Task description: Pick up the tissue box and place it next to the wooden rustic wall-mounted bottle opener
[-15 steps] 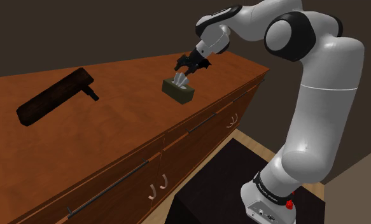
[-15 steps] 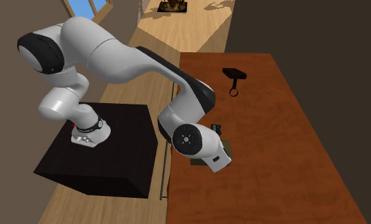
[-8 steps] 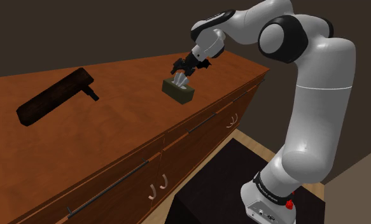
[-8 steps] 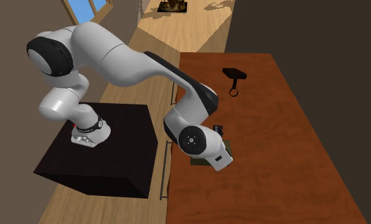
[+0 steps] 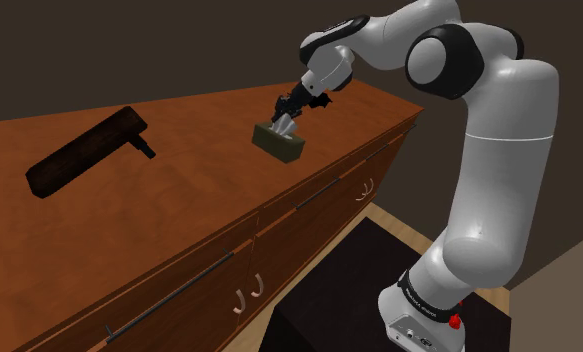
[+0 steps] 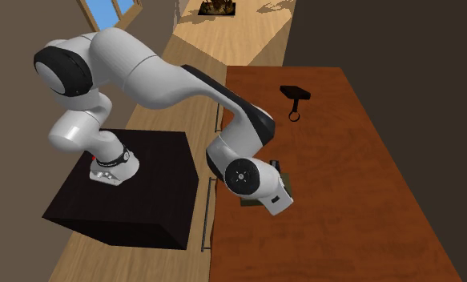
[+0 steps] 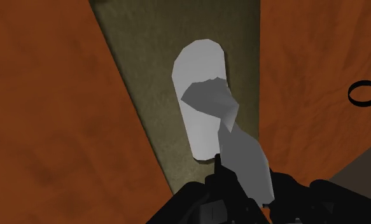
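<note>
An olive-green tissue box [image 5: 282, 146] stands on the brown wooden counter [image 5: 179, 200], with a white tissue [image 5: 282, 126] sticking out of its top. My gripper [image 5: 287, 113] reaches down onto it from above and is shut on that tissue. In the wrist view the fingers meet at the tissue [image 7: 206, 108] above the box top [image 7: 152, 76]. In the second exterior view the arm's wrist hides most of the box [image 6: 247, 203]. The dark wooden bottle opener [image 5: 84, 152] lies far off toward the shoulder view's left; its ring shows too [image 6: 293, 116] [image 7: 365, 93].
The counter's front edge [image 5: 309, 190] runs close by the box, with drawers and handles [image 5: 247, 298] below it. The black stand [image 6: 127, 188] sits on a wooden floor beside the counter. Bare counter lies between the box and the opener.
The fingers have closed on the tissue. A second ago the hand shifted slightly toward the shoulder view's left; since then the arm has stayed put. The box has shifted slightly the same way.
</note>
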Robot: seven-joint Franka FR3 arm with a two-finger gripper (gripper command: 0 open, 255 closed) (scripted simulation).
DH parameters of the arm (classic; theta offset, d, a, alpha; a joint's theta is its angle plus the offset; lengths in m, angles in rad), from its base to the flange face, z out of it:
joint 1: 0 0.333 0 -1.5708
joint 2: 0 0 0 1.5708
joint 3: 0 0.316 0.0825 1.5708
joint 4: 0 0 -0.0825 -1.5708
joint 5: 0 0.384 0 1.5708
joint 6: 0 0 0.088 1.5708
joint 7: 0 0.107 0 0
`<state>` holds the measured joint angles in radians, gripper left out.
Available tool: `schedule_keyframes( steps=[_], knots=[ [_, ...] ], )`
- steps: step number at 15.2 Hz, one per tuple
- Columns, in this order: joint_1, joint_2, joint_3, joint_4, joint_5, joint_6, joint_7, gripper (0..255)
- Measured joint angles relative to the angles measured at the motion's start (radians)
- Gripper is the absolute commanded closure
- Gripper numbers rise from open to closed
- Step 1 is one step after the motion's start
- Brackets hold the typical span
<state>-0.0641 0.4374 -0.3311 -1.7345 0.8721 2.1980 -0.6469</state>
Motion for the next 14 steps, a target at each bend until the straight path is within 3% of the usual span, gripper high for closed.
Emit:
schedule_keyframes(
  steps=[14],
  knots=[
    [0.006,-0.035,-0.014,0.024,-0.038,-0.044,0.048,255]
  ],
)
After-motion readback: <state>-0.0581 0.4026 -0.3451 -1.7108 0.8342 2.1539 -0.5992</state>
